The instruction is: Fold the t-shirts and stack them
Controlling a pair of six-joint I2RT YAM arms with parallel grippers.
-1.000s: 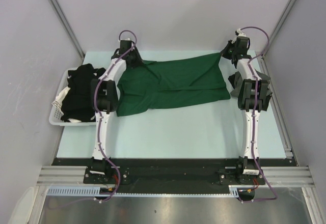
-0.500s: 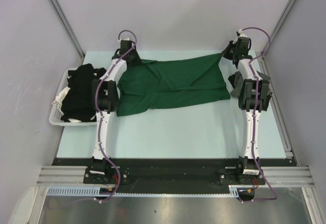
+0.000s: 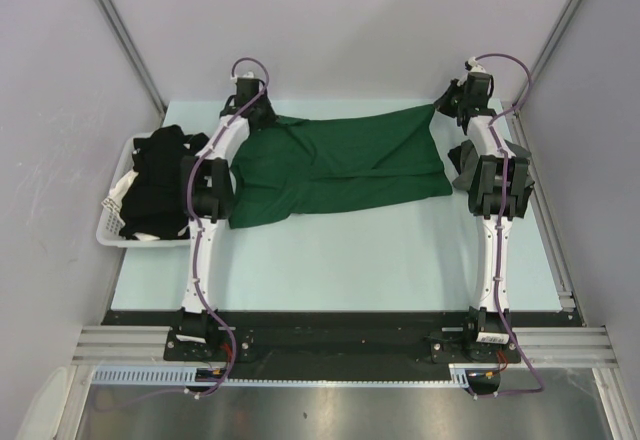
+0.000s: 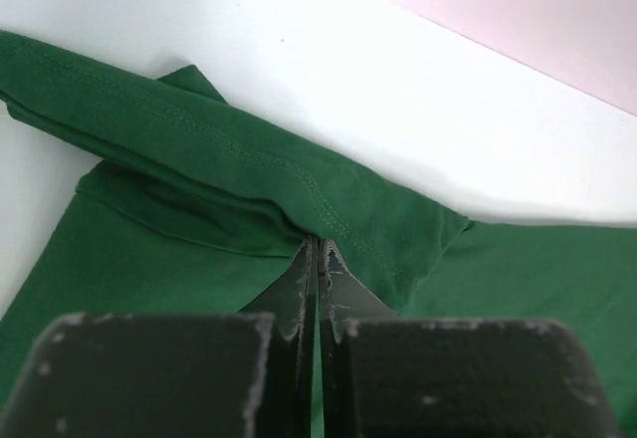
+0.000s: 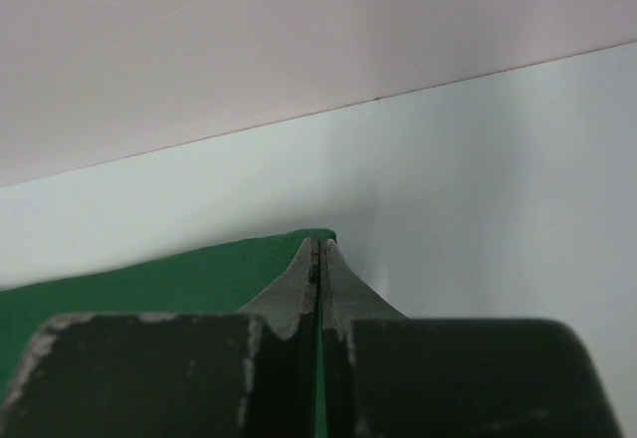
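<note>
Closing over the last second, the left gripper point(image 3: 258, 112) is now pinching the dark green t-shirt point(image 3: 340, 165) at its far edge in the top view. The right gripper point(image 3: 441, 106) is gripping the opposite far corner, with cloth lying between them.

Left wrist: jaws are pressing together on a stitched hem at the tips.

Right wrist: jaws are nipping the corner.

Folding is probably starting; next, the left gripper should be reopening at the far edge. No writing is showing.

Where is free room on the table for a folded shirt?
Bare: the near half of the table, between the left arm and right arm, before the green t-shirt. Crowded: the far half, spanned by that shirt; the left edge, taken by the basket.
</note>
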